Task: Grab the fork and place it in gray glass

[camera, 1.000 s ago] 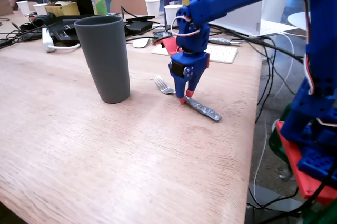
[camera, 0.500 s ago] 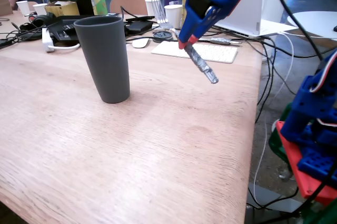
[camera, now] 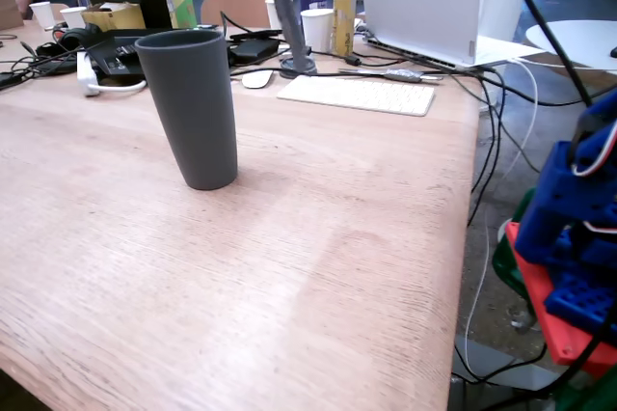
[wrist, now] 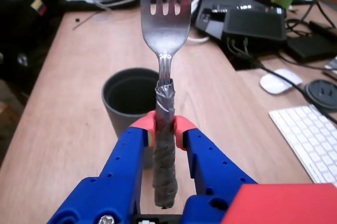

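In the wrist view my blue gripper [wrist: 164, 132] with red fingertips is shut on the fork's foil-wrapped handle. The fork [wrist: 164, 29] points away from the camera, tines up toward the frame's top. The gray glass [wrist: 119, 109] stands upright on the wooden table just beyond and slightly left of the fingertips, its open mouth visible below the fork. In the fixed view the gray glass [camera: 191, 107] stands on the table left of centre; the fork's wrapped handle hangs below the gripper at the top edge, and the arm's blue and red base shows at the right edge.
A white keyboard [camera: 357, 95] [wrist: 310, 140], white mouse [wrist: 280, 82], cables, black devices, white paper cups [camera: 316, 30] and cans crowd the table's far side. The table edge [camera: 463, 237] drops off at the right in the fixed view.
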`<state>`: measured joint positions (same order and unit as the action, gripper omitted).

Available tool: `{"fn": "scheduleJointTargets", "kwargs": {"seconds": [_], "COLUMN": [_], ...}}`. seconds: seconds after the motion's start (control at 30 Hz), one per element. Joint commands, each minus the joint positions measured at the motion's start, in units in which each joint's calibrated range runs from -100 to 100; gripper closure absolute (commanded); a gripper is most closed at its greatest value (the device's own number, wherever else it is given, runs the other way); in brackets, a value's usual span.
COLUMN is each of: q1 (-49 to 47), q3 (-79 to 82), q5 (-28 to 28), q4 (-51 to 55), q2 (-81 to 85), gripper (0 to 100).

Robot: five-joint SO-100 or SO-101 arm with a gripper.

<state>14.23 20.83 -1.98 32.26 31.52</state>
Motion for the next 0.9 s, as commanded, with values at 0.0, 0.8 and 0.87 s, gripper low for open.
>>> {"fn": "scheduleJointTargets", "kwargs": {"seconds": [0.0, 0.8, 0.87], "q1": [-2.05, -3.74, -3.74], "q3": [-0.4, 15.46, 14.61], "q5": [-0.2, -0.34, -0.34], "q4": [-4.67, -16.58, -19.37], "q2": [1.33, 1.33, 0.99], "gripper": [100, 100, 100]}}
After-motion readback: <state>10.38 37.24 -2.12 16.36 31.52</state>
